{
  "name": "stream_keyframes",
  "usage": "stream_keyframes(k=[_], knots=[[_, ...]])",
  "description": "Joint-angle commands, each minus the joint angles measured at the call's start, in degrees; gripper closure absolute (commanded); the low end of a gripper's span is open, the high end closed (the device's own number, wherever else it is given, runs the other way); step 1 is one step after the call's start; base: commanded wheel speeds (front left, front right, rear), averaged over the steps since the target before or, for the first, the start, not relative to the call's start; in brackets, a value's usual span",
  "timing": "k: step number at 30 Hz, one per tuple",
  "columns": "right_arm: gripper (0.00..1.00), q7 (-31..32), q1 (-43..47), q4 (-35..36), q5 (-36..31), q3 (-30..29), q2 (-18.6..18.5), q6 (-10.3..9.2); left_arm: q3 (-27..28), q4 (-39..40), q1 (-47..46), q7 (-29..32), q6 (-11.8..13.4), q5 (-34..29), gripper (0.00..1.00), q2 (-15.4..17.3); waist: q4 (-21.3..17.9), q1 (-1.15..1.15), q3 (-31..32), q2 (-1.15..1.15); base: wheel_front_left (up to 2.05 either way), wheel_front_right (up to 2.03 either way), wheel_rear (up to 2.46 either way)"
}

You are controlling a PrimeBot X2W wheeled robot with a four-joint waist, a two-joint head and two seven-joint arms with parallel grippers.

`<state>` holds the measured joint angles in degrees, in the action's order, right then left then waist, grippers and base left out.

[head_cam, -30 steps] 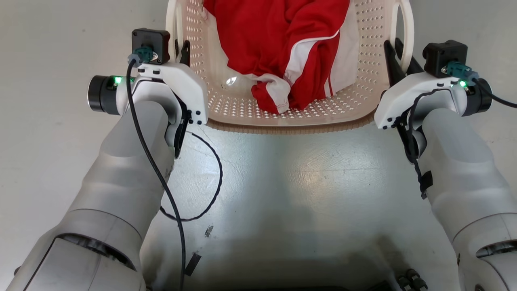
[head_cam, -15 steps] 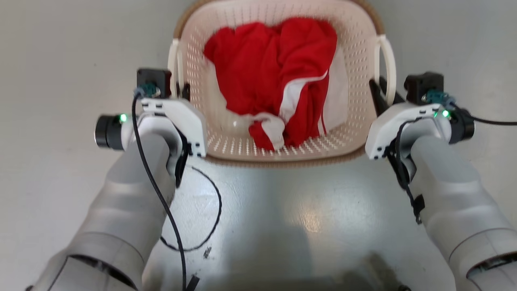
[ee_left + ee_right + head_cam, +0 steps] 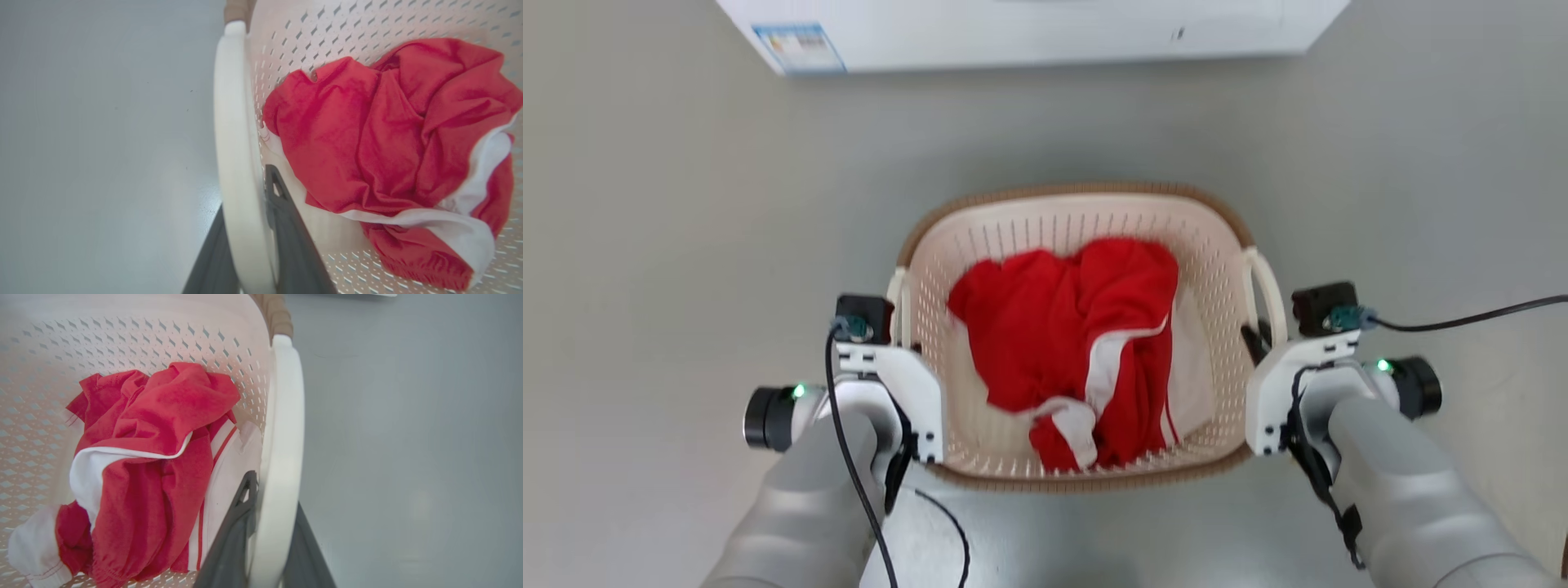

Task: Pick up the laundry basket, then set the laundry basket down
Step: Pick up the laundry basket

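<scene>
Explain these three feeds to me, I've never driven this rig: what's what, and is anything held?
The wide picture comes from the robot's head, looking down past its two pale arms at a grey floor. Between the arms is the laundry basket, with red and white clothes inside; a white appliance stands beyond it. The other two come from a camera on each wrist, looking along that arm's dark fingers. There the left claw has one finger on each side of the basket's left handle, and the right claw grips the right handle the same way. So both claws hold the basket; whether it is off the floor, I cannot tell.
</scene>
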<state>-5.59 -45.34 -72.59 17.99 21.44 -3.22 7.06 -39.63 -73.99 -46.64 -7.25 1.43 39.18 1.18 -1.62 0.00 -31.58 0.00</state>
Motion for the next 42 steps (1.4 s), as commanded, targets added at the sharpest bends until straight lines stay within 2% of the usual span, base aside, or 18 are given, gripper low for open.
stream_keyframes(k=[1,13,19,32,42], knots=[[1.0,1.1,2.6,0.3,0.3,2.1,0.3,0.43,0.3,0.5,0.5,-0.2,-0.5,-0.5,1.0,1.7,-0.4,0.0,5.2,0.0,0.0,0.0,0.0],[1.0,6.9,6.1,0.6,4.9,6.6,0.3,0.43,-1.2,0.4,6.6,6.3,-2.5,2.6,1.0,1.7,-0.3,0.0,17.2,0.0,0.0,0.0,0.0],[1.0,9.0,8.2,0.7,6.7,8.6,0.3,0.43,-2.8,1.3,10.0,7.2,-2.5,3.7,1.0,1.7,-0.1,0.0,21.8,0.0,0.0,0.0,0.0],[1.0,12.4,11.8,0.9,9.7,11.6,0.3,0.43,-4.8,2.2,15.6,8.6,-2.2,6.8,1.0,1.7,-0.6,0.0,29.7,0.0,0.0,0.0,0.0],[1.0,13.6,13.9,1.9,12.3,13.9,0.3,0.43,-6.8,2.6,17.8,8.9,-2.0,8.1,1.0,1.7,-1.4,0.0,32.4,0.0,0.0,0.0,0.0]])
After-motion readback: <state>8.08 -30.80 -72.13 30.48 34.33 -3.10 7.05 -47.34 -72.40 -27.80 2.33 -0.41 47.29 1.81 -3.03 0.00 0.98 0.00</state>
